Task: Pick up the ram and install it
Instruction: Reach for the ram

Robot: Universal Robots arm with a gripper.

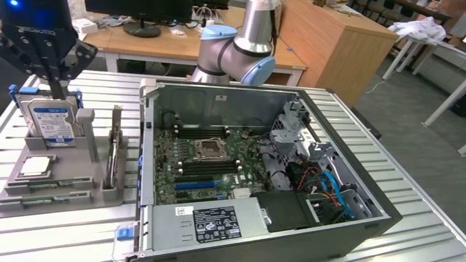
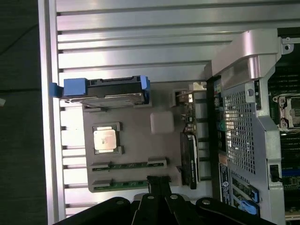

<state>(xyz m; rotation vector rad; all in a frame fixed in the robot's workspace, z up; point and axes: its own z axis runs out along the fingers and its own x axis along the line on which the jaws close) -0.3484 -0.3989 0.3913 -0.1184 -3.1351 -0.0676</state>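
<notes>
A robot arm's gripper (image 1: 57, 87) hangs above a grey parts holder (image 1: 87, 191) on a ribbed metal counter (image 1: 407, 185), beside an open computer case (image 1: 255, 164). Its fingers (image 2: 154, 187) are pressed together and carry nothing.

The ram (image 2: 127, 184) sits in a slot along the holder's outer edge, near the fingers in the wrist view. A second stick (image 2: 129, 165) lies parallel just beside it, between it and a square silver processor chip (image 2: 105, 139). A hard drive (image 1: 49, 117) with blue brackets stands at the holder's far end.

The ram is a long, narrow strip of green circuit board. It appears to stand on its long edge, so mainly its thin upper edge shows.

It is probably very light and stiff, but thin and fragile. It would likely snap if bent, and its chips and contacts should not be pinched hard. The safest hold is likely across its two flat faces at the middle of the exposed upper edge, which should keep it level.
</notes>
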